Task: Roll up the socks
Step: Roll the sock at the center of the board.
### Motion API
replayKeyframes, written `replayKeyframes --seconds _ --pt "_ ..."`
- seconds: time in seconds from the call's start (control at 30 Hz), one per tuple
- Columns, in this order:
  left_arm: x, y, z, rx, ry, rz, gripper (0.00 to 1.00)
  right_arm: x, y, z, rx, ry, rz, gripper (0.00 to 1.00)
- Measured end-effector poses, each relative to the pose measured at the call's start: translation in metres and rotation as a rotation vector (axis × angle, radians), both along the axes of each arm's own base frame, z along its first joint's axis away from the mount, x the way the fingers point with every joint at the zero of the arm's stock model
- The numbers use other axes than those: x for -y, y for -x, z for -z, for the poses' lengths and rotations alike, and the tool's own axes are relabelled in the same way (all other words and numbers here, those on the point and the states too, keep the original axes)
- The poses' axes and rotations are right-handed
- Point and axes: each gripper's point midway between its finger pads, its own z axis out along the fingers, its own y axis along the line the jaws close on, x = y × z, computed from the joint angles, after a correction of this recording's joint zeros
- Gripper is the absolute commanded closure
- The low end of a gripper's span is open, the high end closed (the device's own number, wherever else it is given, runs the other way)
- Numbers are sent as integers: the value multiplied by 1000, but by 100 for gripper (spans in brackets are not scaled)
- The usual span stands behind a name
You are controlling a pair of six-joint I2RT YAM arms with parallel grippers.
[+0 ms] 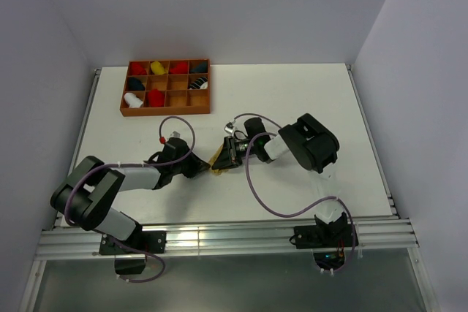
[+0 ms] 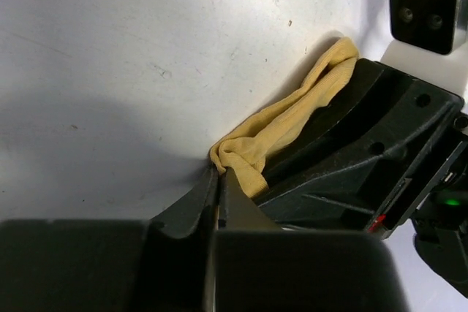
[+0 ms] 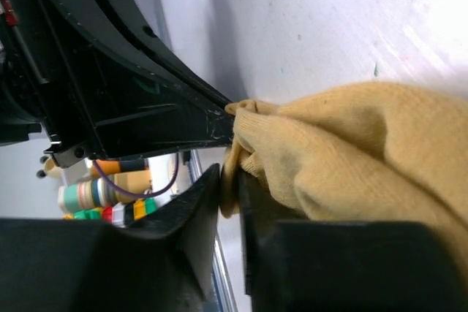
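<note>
A tan-yellow sock (image 1: 219, 161) lies bunched on the white table between my two grippers. In the left wrist view the sock (image 2: 285, 126) runs up to the right, and my left gripper (image 2: 219, 174) is shut with its tips pinching the sock's near folded end. My right gripper (image 3: 232, 180) has its jaws a narrow slit apart with a fold of the sock (image 3: 351, 144) pressed between them. The two grippers meet tip to tip: left gripper (image 1: 202, 168), right gripper (image 1: 229, 155).
A brown wooden compartment tray (image 1: 164, 112) stands at the back left, with several rolled socks in red, yellow, dark and white in it. Purple cables loop beside both arms. A metal rail (image 1: 241, 235) runs along the near table edge.
</note>
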Motion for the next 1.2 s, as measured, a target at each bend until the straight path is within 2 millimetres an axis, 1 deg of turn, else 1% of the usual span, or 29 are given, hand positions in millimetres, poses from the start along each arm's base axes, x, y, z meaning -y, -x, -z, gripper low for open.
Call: replayKeyframes --seconds 0.07,0.17,0.27,0.43,0.53,0.67,0.8,0.9,1.07,1.13,1.2 --pt "0 0 0 1 0 0 100 2 0 1 23 30 1 66" --pt "0 0 -1 0 -3 1 100 3 -2 -5 96 93 4 61" --pt "-3 2 -1 -8 -20 -2 100 5 -5 -15 216 173 20 60" --pt "-10 5 -3 -26 -56 -11 100 2 3 -25 390 279 11 59" --pt "-10 3 -7 -28 -66 -15 100 -1 10 -22 473 341 -5 59" --pt "-9 -1 -12 -25 -68 -19 100 -5 19 -9 564 435 -30 59" --pt "-10 -1 -13 -35 -77 -21 100 -7 24 1 651 522 -37 59" --pt "-10 -1 -13 -38 -83 -25 100 -9 21 0 710 564 -17 59" --pt "-10 -1 -13 -42 -86 -28 100 -7 15 2 776 634 27 59" --pt "-10 0 -13 -43 -85 -28 100 -7 11 2 797 657 46 60" --pt "-10 0 -13 -45 -82 -30 100 -6 8 1 815 675 62 65"
